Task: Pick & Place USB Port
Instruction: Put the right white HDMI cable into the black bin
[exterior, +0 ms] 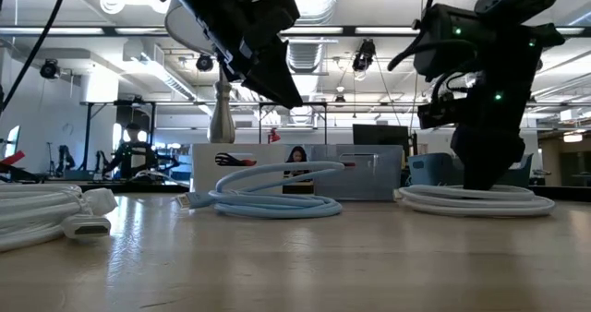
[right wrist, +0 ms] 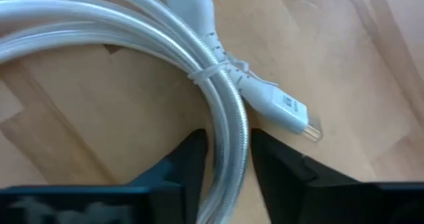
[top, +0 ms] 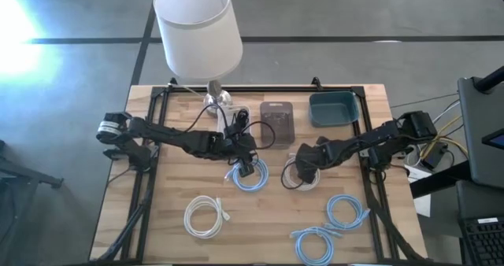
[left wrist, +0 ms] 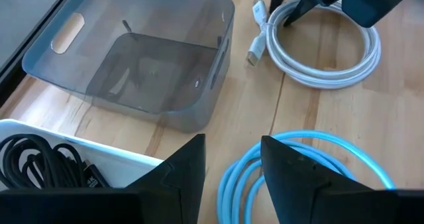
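A white USB cable coil [top: 303,176] lies flat on the wooden table just right of centre, and its plug [right wrist: 286,109] rests on the wood. My right gripper [right wrist: 228,139] is down on this coil [exterior: 476,199]. A light-blue cable coil [top: 252,176] lies to its left. My left gripper [left wrist: 233,151] hovers part open, well above the blue coil [exterior: 272,198], with a blue loop [left wrist: 242,177] showing under the gap between its fingers. Behind the coils stands a grey bin [top: 277,118]. My right gripper is closing on several strands of the white coil [right wrist: 228,118] between its two fingers, near the tied bundle by the plug. The fingers come from above, pointing down, and lie across the strands. The coil stays flat on the table.
A teal bin [top: 334,108] stands at the far right. A white box of black cables [left wrist: 46,164] and a lamp [top: 197,26] stand at the far edge. Near me lie another white coil [top: 205,216] and two blue coils [top: 346,211] [top: 319,242].
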Tool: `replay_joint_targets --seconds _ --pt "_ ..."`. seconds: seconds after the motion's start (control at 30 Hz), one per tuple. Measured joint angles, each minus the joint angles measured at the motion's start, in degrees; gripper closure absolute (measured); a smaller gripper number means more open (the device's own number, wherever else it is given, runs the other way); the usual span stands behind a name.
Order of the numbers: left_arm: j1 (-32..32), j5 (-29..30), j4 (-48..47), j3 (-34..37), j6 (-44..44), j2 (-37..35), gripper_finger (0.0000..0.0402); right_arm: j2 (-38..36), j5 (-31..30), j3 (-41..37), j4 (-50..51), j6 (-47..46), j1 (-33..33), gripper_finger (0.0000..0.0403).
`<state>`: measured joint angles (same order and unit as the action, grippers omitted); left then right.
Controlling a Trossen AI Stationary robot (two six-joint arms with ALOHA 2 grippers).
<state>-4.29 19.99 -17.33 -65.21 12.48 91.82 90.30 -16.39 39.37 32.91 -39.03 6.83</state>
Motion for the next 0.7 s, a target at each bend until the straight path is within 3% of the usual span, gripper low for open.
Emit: replay_joint_targets --seconds 0.2,0.43,0.7 --pt "0.00 0.00 0.11 0.10 -0.12 0.01 0.0252 -2.31 1.48 -0.10 -0.23 -1.30 -0.26 0.0375" --pt "0.00 0.00 0.32 1.61 -0.49 0.01 0.0252 -8.75 4.28 3.31 0.94 -4.07 1.44 0.0373" --pt "-0.07 0.00 1.02 2.97 2.13 0.03 0.0252 -14.75 -3.45 6.84 2.01 -3.53 6.87 0.0373"
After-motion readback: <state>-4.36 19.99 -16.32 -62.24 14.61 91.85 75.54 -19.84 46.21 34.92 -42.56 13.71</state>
